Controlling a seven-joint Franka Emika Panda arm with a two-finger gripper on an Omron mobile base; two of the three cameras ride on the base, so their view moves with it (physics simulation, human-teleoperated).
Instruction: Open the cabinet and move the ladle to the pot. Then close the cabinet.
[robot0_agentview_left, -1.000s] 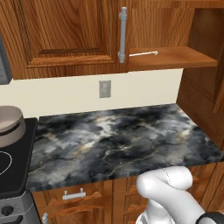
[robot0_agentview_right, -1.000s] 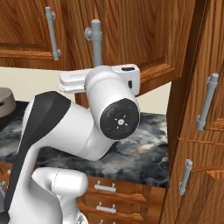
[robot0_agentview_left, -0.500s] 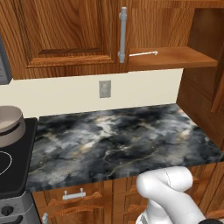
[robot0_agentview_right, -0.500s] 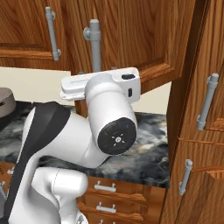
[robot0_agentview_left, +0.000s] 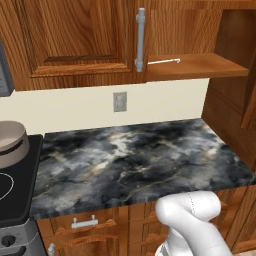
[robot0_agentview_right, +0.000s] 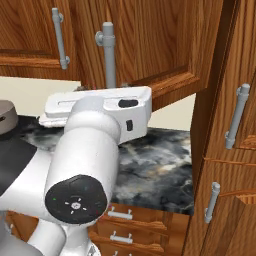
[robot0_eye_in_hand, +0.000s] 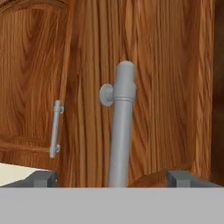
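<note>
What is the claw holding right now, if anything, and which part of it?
Nothing. The claw stands open, its fingertips spread to either side of the cabinet door's grey bar handle, not touching it.

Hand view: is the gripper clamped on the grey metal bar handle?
No, the gripper stands open, fingertips apart on either side of the grey metal bar handle.

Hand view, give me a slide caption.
Open gripper straddles the cabinet door's grey bar handle.

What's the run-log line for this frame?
phase: cabinet door opened | gripper: open, fingers either side of door handle, not clamped | ladle: on cabinet shelf | pot: on stove, left
</note>
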